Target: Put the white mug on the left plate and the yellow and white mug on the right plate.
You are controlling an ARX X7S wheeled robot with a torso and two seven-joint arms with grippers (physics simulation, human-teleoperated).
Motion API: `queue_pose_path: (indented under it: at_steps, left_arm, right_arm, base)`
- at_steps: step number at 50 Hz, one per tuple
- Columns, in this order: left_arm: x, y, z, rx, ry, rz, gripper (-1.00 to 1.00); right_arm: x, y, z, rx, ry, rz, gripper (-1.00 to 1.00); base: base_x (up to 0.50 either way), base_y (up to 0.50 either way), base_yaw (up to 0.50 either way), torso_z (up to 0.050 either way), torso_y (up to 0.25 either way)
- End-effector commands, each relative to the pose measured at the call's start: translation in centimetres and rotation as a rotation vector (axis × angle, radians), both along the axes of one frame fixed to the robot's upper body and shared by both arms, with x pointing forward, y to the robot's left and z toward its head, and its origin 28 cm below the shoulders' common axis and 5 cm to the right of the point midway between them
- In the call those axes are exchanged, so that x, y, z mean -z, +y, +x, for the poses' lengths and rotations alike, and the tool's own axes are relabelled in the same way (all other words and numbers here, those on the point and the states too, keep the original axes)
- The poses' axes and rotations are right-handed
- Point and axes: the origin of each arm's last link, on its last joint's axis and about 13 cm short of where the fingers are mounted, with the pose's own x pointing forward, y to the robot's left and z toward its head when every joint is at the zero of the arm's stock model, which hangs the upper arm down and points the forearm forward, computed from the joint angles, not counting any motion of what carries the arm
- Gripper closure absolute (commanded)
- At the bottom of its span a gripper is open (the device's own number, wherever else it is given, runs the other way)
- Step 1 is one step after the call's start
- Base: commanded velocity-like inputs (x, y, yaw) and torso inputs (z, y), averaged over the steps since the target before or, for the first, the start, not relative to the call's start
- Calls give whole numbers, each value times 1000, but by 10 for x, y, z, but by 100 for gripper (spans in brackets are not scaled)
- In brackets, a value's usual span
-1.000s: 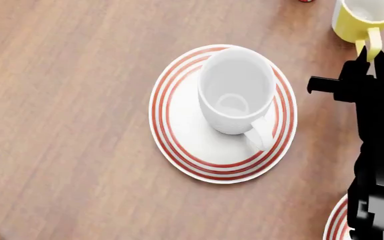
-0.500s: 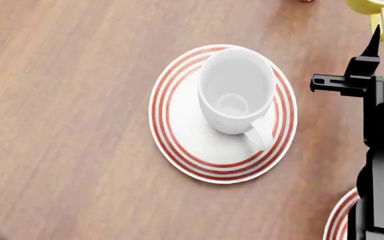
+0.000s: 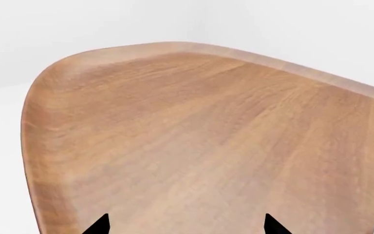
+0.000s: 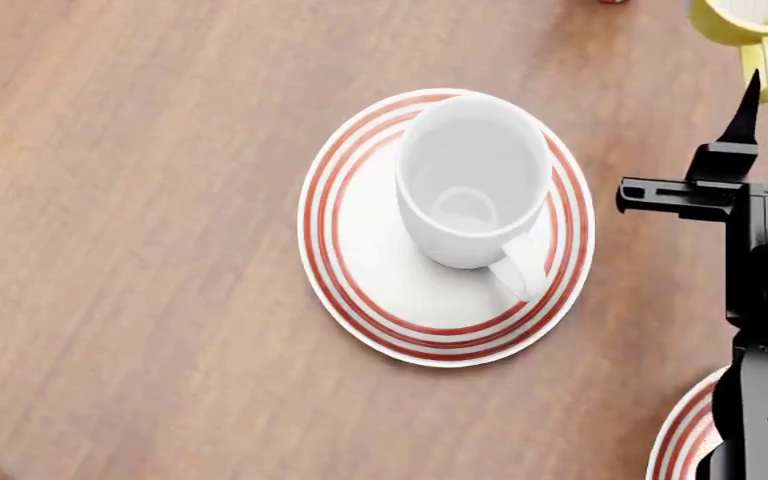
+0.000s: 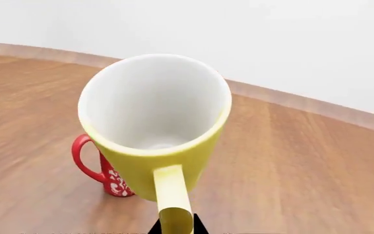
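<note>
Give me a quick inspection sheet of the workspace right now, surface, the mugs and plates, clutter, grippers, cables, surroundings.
Surface: wooden table, rounded edge visible in the left wrist view.
Job's things: white mug upright on the left plate; yellow and white mug held up off the table by its handle in the right gripper; right plate partly hidden by the arm.
Clutter: red mug behind the yellow one.
Grippers: right gripper fingers closed on the yellow handle; left gripper open, holding nothing.
Cables: nothing seen.
Surroundings: plain white backdrop.
</note>
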Motion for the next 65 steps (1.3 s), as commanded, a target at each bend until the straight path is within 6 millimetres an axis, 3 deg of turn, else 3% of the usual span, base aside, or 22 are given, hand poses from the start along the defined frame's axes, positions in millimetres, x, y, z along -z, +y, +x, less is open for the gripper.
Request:
queue_pose_path:
  at_steps: [1,5,41,65]
  left_arm:
    - [1,2,4,-2,4,-5,-100]
    - [2,1,4,-5,3,-5,-100]
    - [1,-1,2,2,6,10,-100]
    - [1,1,2,5,7,13,-100]
  right_arm:
    - [-3,0,-9,-35,-28,15,100]
    - [-1,4,-30,-95,-29,-4,100]
    - [30,0,-177,-55,-63,13,100]
    - [73,3,-234,-21,-48,75,100]
  base:
    - [0,0,0,0,0]
    - [0,0,0,0,0]
    - [0,0,0,0,0]
    - [0,0,0,0,0]
